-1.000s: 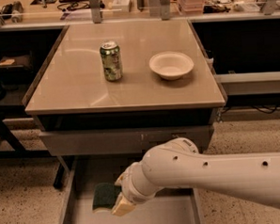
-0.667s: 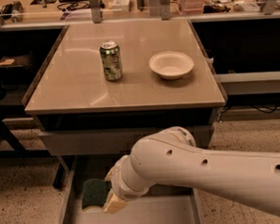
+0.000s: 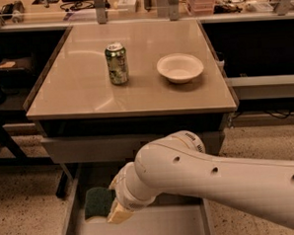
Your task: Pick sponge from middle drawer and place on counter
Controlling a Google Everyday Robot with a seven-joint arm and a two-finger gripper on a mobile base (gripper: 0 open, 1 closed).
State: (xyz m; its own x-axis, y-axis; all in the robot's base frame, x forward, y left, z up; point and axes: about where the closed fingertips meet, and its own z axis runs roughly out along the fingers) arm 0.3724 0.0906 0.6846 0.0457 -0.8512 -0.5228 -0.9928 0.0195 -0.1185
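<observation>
Gripper (image 3: 118,213): pale tan tip, low in the open drawer.
Arm (image 3: 214,182): glossy cream-white with small dark round holes, running back from the gripper.
Sponge (image 3: 98,202): dark green face with a thin yellow edge below, held in the gripper.
Middle drawer (image 3: 158,228): plain flat grey floor, under the gripper.
Counter (image 3: 81,91): glossy beige with pale reflections and a thin grey rim, above and beyond the gripper.
Can (image 3: 117,63): green with white mottled print and a silver top, far above the gripper.
Bowl (image 3: 180,67): plain cream-white, beyond the gripper.
Floor (image 3: 22,195): beige speckled with dark flecks, beside the drawer.
</observation>
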